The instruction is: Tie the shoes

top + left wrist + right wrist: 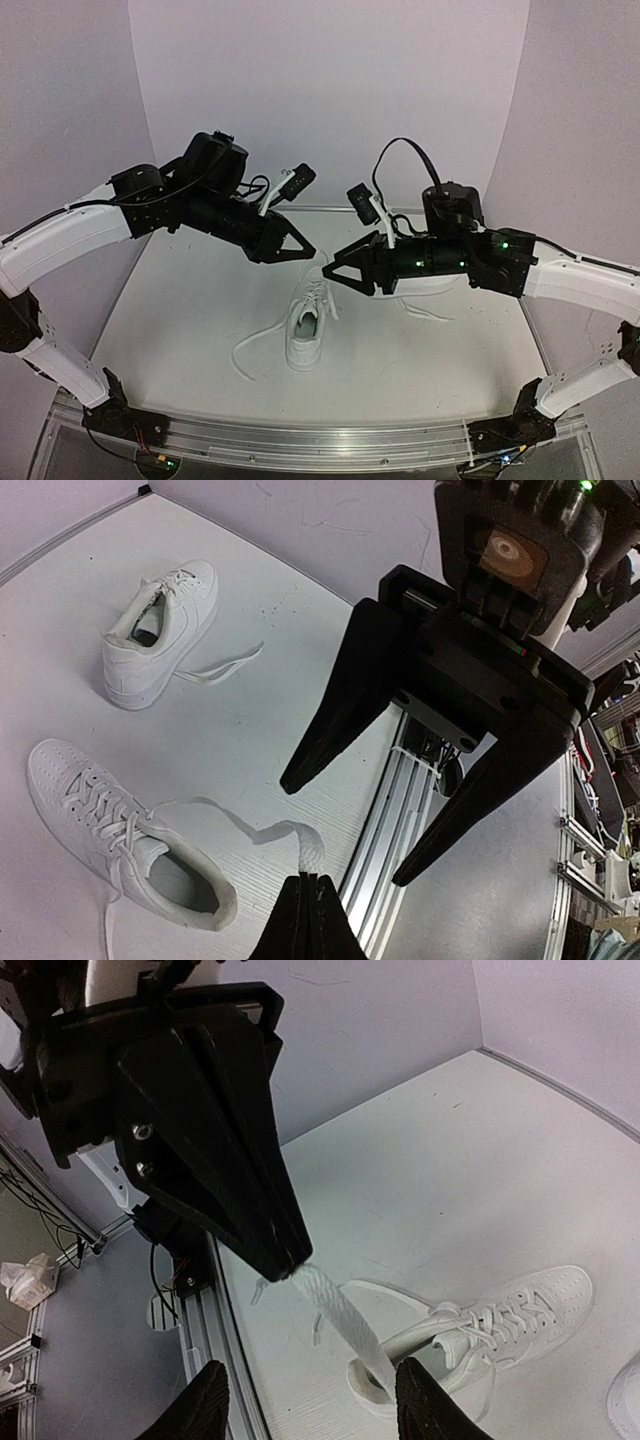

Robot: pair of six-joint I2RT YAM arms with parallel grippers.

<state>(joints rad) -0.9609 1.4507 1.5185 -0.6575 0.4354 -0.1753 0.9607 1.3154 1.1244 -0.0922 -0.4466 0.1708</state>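
From above, only one shoe shows plainly: the centre shoe (pixel 305 332), standing in the middle of the table (pixel 170 330) with its toe pointing away from the arms. One of its laces trails loose to the near left. The right arm covers most of what lies to the right of it.

The left wrist view shows two shoes. The right shoe (pixel 160 620) stands well apart from the centre one, with a loose lace end lying on the table beside it. In the right wrist view only a sliver of this second shoe shows, at the lower right edge.

The left gripper (pixel 308 892) is closed tight on the end of a lace (pixel 340 1315). The lace runs slack, with bends in it, down to the centre shoe, which the right wrist view shows most clearly.

The right gripper (pixel 342 832) hangs just right of the left one, above the centre shoe. Its fingers (pixel 425 1400) stand partly apart and hold nothing. In its own view the slack lace passes between the two tips, but whether it touches either one cannot be told.

Count: two shoes, two grippers, one lace held.
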